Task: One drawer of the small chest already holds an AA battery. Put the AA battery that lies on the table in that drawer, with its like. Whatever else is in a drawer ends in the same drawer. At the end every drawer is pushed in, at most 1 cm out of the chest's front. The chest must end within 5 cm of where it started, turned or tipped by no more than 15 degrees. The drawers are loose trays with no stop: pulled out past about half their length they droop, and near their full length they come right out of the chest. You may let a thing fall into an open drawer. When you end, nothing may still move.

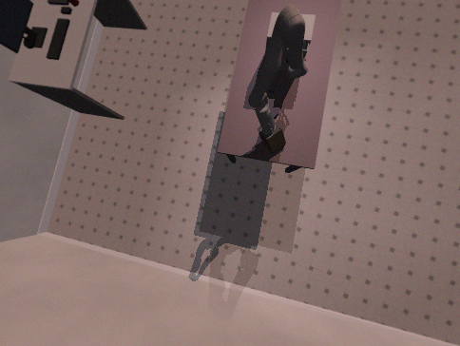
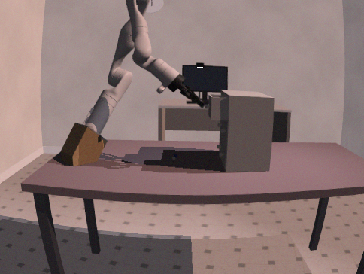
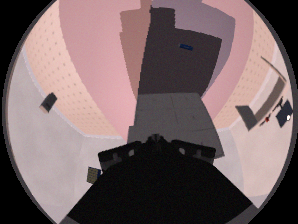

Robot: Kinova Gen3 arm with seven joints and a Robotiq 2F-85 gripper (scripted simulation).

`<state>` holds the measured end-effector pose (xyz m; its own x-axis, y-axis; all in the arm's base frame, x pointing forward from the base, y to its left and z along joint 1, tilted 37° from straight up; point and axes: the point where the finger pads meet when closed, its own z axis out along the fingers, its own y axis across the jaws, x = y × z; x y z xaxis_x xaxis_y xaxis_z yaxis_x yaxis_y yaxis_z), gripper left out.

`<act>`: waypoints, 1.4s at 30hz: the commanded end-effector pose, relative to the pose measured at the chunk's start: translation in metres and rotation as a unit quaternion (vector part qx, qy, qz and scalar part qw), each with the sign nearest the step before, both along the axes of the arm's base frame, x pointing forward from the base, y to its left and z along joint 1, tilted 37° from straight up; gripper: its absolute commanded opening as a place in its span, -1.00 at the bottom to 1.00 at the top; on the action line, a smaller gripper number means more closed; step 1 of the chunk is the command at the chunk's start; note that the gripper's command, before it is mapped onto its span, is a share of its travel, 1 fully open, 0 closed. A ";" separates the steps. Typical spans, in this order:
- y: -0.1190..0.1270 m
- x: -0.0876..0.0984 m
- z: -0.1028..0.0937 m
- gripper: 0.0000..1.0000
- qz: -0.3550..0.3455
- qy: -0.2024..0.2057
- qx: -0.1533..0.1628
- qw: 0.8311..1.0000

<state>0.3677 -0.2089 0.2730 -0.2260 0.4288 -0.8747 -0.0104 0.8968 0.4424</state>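
Pointing down at a slant, the claw (image 2: pixel 203 105) (image 3: pixel 155 138) has its fingers together on nothing, right by the front of the chest's (image 1: pixel 308 23) (image 2: pixel 248 132) (image 3: pixel 170 112) top drawer (image 2: pixel 215 107), which sticks partway out; whether they touch is unclear. The blue battery (image 2: pixel 175 155) (image 3: pixel 186 47) lies on the tabletop (image 1: pixel 299 143) (image 2: pixel 301 162) (image 3: pixel 95 60) in front of the chest, in its shadow.

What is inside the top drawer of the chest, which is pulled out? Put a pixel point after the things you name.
The contents of the top drawer (image 2: pixel 215 107) cannot be seen: in the exterior view its side wall hides them, and the other views do not show its interior.
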 end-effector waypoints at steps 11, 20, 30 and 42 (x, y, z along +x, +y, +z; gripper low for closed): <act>-0.003 0.022 0.010 -1.00 0.003 -0.001 -0.003 1.000; -0.005 0.033 0.016 -1.00 0.003 -0.001 -0.003 1.000; -0.008 0.044 0.021 -1.00 0.003 -0.001 -0.003 1.000; -0.010 0.054 0.025 -1.00 0.003 -0.001 -0.003 1.000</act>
<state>0.4202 -0.2190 0.2972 -0.2275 0.4254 -0.8760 -0.0130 0.8981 0.4395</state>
